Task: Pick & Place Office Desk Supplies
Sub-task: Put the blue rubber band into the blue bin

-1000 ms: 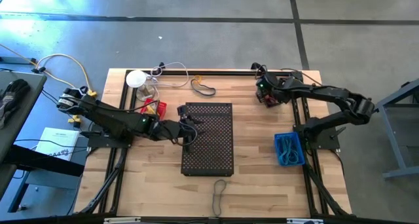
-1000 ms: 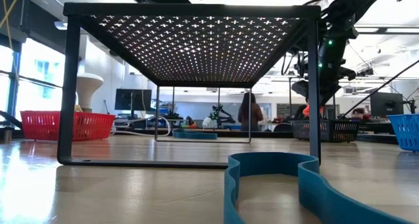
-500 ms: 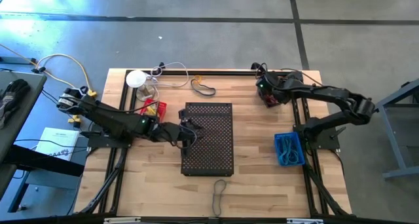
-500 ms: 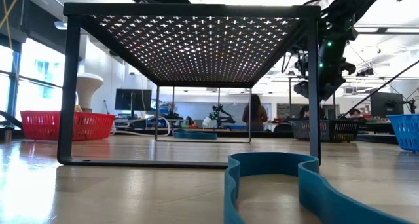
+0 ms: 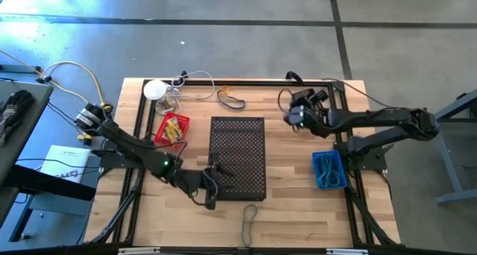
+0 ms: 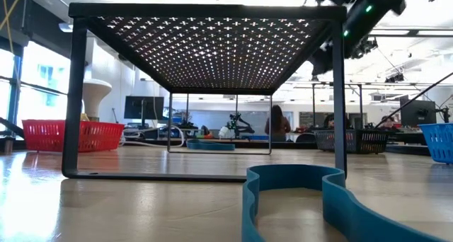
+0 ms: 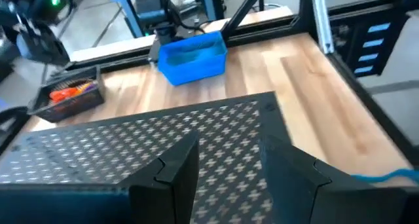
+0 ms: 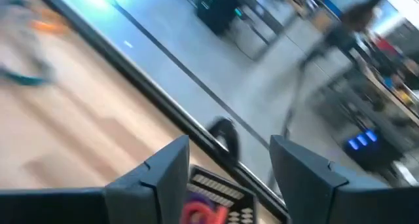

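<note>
1. The left tool (image 5: 211,197) hangs at the near-left corner of the black perforated metal stand (image 5: 237,158); in its wrist view its fingers (image 7: 173,171) stand apart with nothing between them.
2. The right tool (image 5: 292,117) hovers over the counter (image 5: 298,203) between the stand and the dark mesh tray (image 7: 69,93) by the far-right rail; its fingers (image 8: 160,168) are spread and empty.
3. Supplies lie scattered: a thin dark band (image 5: 250,214) on the bare wood near the front edge, another band (image 5: 231,100) at the far edge, yellow pieces in a red basket (image 5: 172,127), and blue bands filling a blue bin (image 5: 329,170).
4. The bands look light, limp and rubbery, likely to flop and stretch; I would pinch one strand across its width, pressing down onto the wood.
5. The wood is smooth and planked, so a flat band may slide before it lifts.
</note>
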`<state>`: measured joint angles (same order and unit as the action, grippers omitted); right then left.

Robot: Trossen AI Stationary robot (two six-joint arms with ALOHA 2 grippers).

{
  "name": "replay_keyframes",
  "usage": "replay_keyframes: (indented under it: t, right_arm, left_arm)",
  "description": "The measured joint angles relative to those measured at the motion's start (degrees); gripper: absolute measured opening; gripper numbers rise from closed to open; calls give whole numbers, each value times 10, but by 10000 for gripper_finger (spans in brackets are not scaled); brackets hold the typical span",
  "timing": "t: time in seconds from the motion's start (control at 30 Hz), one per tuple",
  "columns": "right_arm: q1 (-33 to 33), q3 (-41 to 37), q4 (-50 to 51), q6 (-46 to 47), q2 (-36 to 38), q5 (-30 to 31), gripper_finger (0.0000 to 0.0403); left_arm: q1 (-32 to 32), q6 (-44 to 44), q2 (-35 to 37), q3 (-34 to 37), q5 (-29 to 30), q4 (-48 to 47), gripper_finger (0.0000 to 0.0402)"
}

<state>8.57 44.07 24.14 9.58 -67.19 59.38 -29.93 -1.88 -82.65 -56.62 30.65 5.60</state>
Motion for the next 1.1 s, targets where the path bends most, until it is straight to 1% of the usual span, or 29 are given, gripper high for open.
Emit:
replay_keyframes:
  t: [0.13,0.23,0.3,0.43,0.5,0.6,0.7,0.9,1.0,1.1]
  right_arm:
    - [-80,0,5,4,28,0,201]
    - [-137,0,6,11,40,10,201]
    - [-173,0,4,12,46,17,201]
    - [-233,0,4,13,53,27,201]
    - [-259,0,3,18,53,34,201]
    - [-294,0,4,27,53,41,201]
    - [-327,0,5,28,53,39,201]
    - [-398,0,5,54,53,35,201]
    - [-431,0,5,56,53,35,201]
    - [-459,0,5,57,53,35,201]
  left_arm:
    - [-28,-25,-35,-46,17,-1,151]
    - [-53,-34,-87,-112,43,-41,151]
    - [-66,-59,-125,-171,49,-107,151]
    - [-69,-175,-193,-286,43,-258,151]
    - [-68,-227,-220,-320,29,-290,151]
    - [-68,-267,-242,-332,-2,-285,151]
    - [-72,-311,-258,-333,-17,-281,151]
    - [-82,-363,-299,-333,-23,-266,151]
    - [-91,-363,-321,-334,-16,-242,151]
    - [-100,-393,-338,-334,-29,-217,151]
